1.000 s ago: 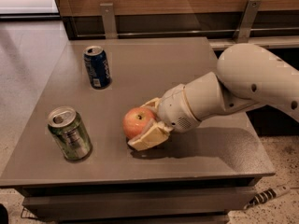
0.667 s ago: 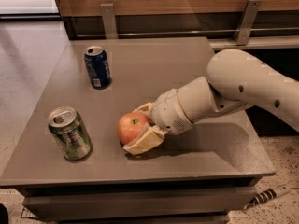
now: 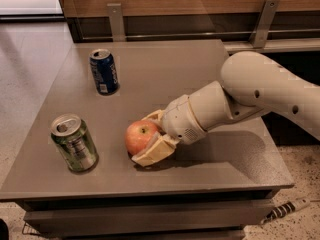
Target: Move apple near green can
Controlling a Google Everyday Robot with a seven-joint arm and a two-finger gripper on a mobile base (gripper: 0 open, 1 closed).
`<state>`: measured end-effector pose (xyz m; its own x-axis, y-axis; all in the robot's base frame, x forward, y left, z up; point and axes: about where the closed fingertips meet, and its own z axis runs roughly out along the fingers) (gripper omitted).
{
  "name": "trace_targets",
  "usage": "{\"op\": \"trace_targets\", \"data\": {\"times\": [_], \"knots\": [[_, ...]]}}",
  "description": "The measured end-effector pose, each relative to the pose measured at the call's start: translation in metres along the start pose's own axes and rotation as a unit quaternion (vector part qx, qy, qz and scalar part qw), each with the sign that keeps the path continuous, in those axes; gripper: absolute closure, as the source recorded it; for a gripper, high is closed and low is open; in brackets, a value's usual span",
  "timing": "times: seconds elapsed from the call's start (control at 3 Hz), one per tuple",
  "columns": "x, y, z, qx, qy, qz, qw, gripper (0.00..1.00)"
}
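Note:
The apple point(image 3: 139, 136), red-orange with a dark stem, sits low on the grey table point(image 3: 165, 79) near its front middle. My gripper point(image 3: 150, 136) is opening around the apple, one pale finger under its front side and one behind it. The white arm reaches in from the right. The green can point(image 3: 75, 143) stands upright at the front left of the table, a short gap to the left of the apple. Its silver top with pull-tab faces up.
A dark blue can point(image 3: 104, 71) stands upright at the back left of the table. A wooden wall with metal brackets point(image 3: 116, 20) runs behind the table. The table's front edge lies close below the apple. A cable point(image 3: 285, 210) lies on the floor at the right.
The apple has shifted slightly leftward on the table, closer to the green can. Both cans have stayed in place.

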<state>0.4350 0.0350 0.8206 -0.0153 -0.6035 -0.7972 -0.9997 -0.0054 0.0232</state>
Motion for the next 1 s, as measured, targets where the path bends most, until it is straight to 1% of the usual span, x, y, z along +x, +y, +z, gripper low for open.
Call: {"op": "trace_targets", "data": {"times": [0.67, 1.0], "knots": [[-0.0031, 0.0022, 0.0013, -0.001, 0.002, -0.004, 1.0, 0.05], [-0.0041, 0.0028, 0.0017, -0.002, 0.002, -0.005, 1.0, 0.0]]}}
